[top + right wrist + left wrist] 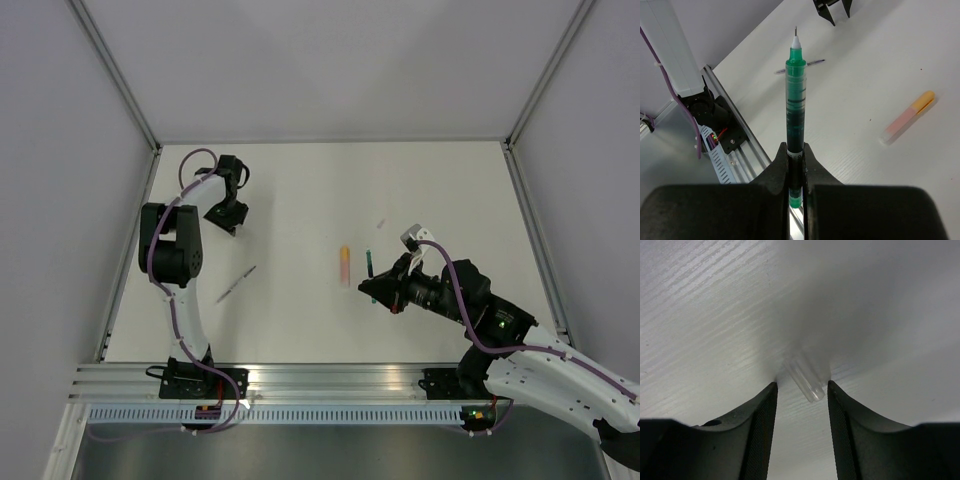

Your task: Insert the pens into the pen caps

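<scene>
My right gripper [796, 148] [382, 290] is shut on the dark green pen [795, 100] [369, 262] near its rear end. The pen's bare tip points away, above the table. My left gripper [801, 384] [228, 216] is at the far left, low over the table and open. A clear pale pen cap [809, 384] lies between its fingertips, nearer the right finger; no contact shows. The orange-pink pen [345, 265] [907, 117] lies mid-table with an orange stub at one end. The thin pale grey pen [237, 283] [801, 66] lies between the arms.
A small grey bit [380, 222] lies on the table beyond the right gripper. White walls with metal posts [120, 80] close off the table's sides and back. An aluminium rail [330, 378] carrying both arm bases runs along the near edge.
</scene>
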Tool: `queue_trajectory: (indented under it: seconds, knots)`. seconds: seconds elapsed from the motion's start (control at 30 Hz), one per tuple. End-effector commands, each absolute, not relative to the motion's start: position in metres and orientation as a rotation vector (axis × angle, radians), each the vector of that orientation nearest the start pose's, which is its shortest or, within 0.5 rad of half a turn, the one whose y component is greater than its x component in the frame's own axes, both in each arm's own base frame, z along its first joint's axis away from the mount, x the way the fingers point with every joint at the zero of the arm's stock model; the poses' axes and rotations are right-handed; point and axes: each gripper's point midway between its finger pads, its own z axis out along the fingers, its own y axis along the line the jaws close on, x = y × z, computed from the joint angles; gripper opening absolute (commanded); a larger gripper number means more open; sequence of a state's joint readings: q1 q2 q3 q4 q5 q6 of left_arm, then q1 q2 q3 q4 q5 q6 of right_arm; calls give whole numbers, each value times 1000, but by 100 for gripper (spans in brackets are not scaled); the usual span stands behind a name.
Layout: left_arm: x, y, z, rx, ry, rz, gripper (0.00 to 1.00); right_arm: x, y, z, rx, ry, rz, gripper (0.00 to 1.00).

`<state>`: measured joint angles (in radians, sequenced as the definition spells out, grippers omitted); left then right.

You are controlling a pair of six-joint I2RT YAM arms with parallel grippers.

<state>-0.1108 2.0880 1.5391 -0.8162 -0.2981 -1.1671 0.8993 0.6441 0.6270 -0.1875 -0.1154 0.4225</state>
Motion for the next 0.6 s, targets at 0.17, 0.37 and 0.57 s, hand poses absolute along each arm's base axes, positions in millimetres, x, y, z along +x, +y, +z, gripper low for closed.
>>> queue_trajectory:
  seconds: [0.17,0.37,0.57]
  knots:
    - [412,-12,1,-1514,2394,289,54,152,250,248,-519,1789,1048,0]
    - [418,-16,-8,-1495,2425,237,45,152,250,249,-518,1786,1049,0]
    - [425,-20,-12,-1415,2465,193,23,151,249,250,-517,1781,1051,0]
